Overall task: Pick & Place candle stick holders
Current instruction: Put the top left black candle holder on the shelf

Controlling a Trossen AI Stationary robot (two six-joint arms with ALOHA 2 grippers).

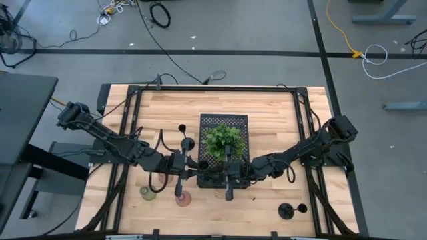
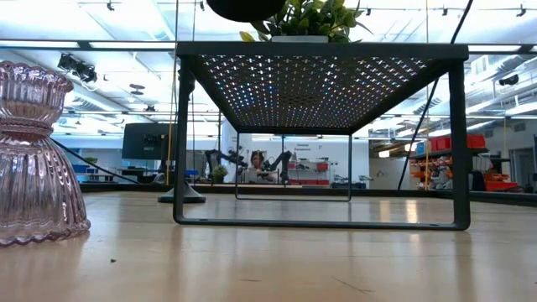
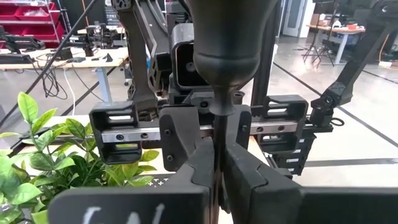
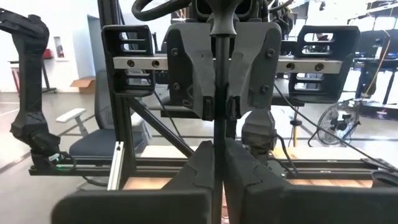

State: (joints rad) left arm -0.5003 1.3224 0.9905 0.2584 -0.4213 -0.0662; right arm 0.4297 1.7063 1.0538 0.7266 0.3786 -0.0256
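Observation:
A black candle stick holder (image 1: 203, 165) with a thin stem is in the air over the near left corner of the black perforated tray (image 1: 235, 123). Both grippers are shut on it. My left gripper (image 1: 191, 165) comes from the left and my right gripper (image 1: 219, 172) from the right, face to face. The holder's rounded body shows above the stem in the left wrist view (image 3: 224, 43) and over the tray top in the low view (image 2: 245, 8). A ribbed pink holder (image 2: 33, 159) and an olive-green one (image 1: 147, 193) stand on their bases on the table near the front. My left gripper (image 3: 217, 177) pinches the holder's thin stem (image 3: 218, 124) between its two fingers, below the rounded body. The fingers come level from the table's left and lie across the stem. The holder stands upright, lifted clear of tray and table. My right gripper (image 4: 217, 171) pinches the same stem (image 4: 217, 127) between its two fingers, right opposite the left gripper's fingers (image 4: 193, 74). The fingers come level from the table's right and lie across the stem. The holder stays upright and clear.
A green leafy plant (image 1: 223, 140) stands on the tray. One more black holder stands on the table left of the tray, and another (image 1: 291, 211) is near the front right. Black rails run along the table's left and right sides.

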